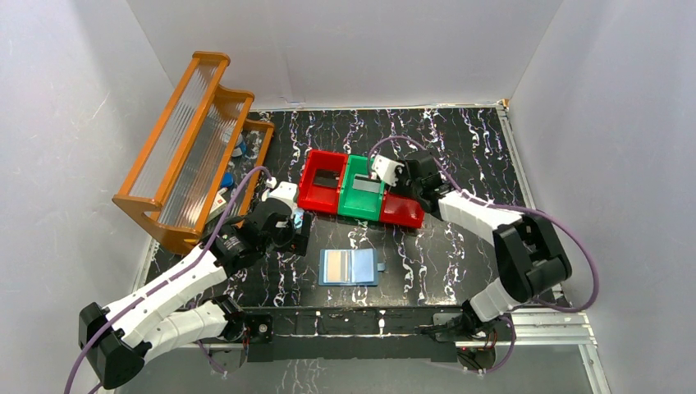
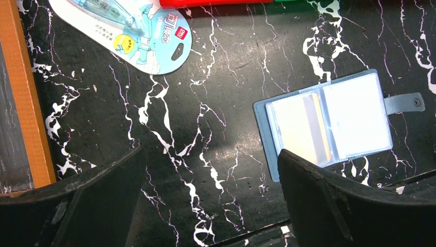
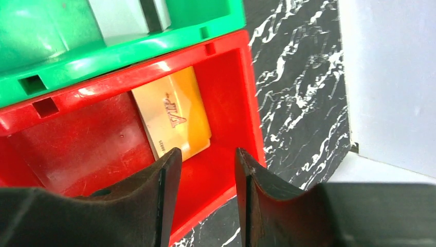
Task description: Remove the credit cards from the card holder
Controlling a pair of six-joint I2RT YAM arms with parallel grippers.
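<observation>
Right gripper [image 3: 205, 154] over red bin [image 3: 226, 87], jaws apart, empty; orange card [image 3: 172, 110] lies inside, seemingly delivered. Left gripper [image 2: 210, 159] wide apart near holder [image 2: 329, 121] at bench front edge, tan card [image 2: 301, 126] in pocket, likely next.

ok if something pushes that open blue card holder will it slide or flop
Likely slides: the card holder lies flat, open, on the smooth table. Lifted by one edge it would probably fold at the spine. Its glossy pockets look slick, so the card inside might shift.
</observation>
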